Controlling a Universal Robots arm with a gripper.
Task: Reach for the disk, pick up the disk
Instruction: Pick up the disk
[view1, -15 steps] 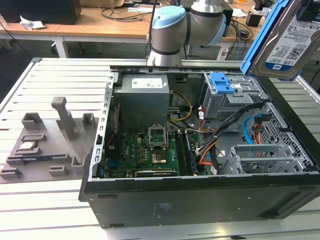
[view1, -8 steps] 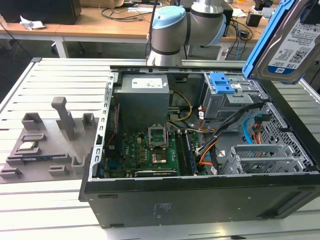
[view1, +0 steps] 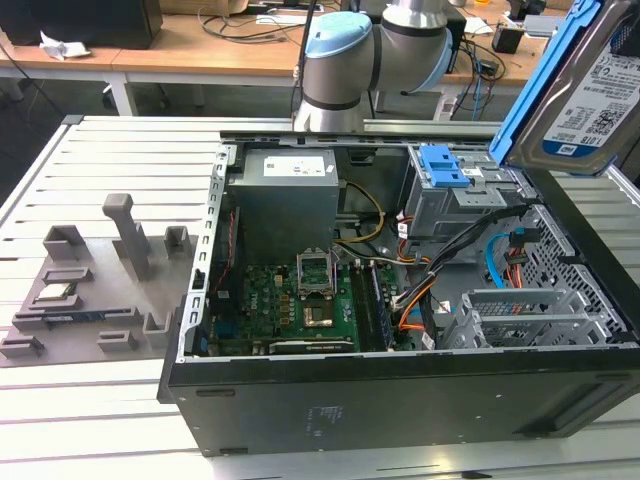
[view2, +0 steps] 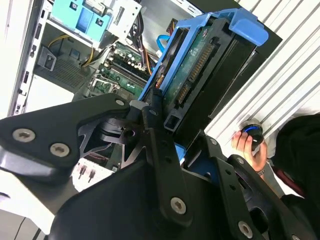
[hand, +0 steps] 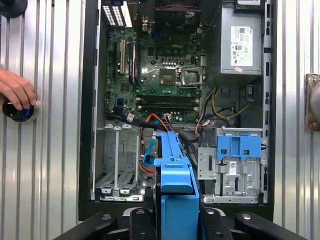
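Observation:
The disk, a silver-grey drive with a white-and-blue label in a bright blue bracket, hangs tilted in the air above the far corner of the open computer case at the exterior view's right. In the second wrist view my gripper is shut on the disk, its black fingers pressed against the blue bracket's sides. In the first wrist view the disk shows edge-on between the gripper fingers, above the case's drive bay.
The case lies open on a slatted metal table, with motherboard, power supply, loose cables and a grey drive cage with a blue latch. A person's hand rests on a round blue-black knob beside the case. A grey fixture holds a small chip.

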